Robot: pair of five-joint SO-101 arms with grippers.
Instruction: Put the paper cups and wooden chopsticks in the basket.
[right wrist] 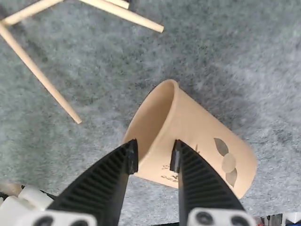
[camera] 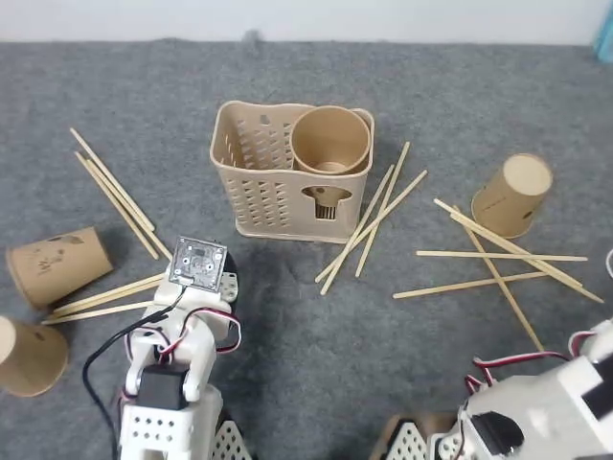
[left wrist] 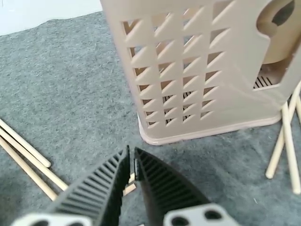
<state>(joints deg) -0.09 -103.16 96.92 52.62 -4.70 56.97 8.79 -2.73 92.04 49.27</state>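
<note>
Basket (camera: 259, 201): left compartment open from above, right compartment taken by paper cup (camera: 330, 139). Chopsticks (camera: 374, 216) lie just beside basket's right front corner, cluttering that side. Bare carpet (camera: 316, 355) before basket, between arms: free passage.

A grey, felt-like carpet (camera: 316, 355) covers the whole tabletop, its surface finely fuzzy. Along the far edge at 12 o'clock runs a narrow strip of pale wall (camera: 287, 19). At 2 o'clock, in the corner, sits a small teal object (camera: 605, 38), cut off by the edge.
</note>
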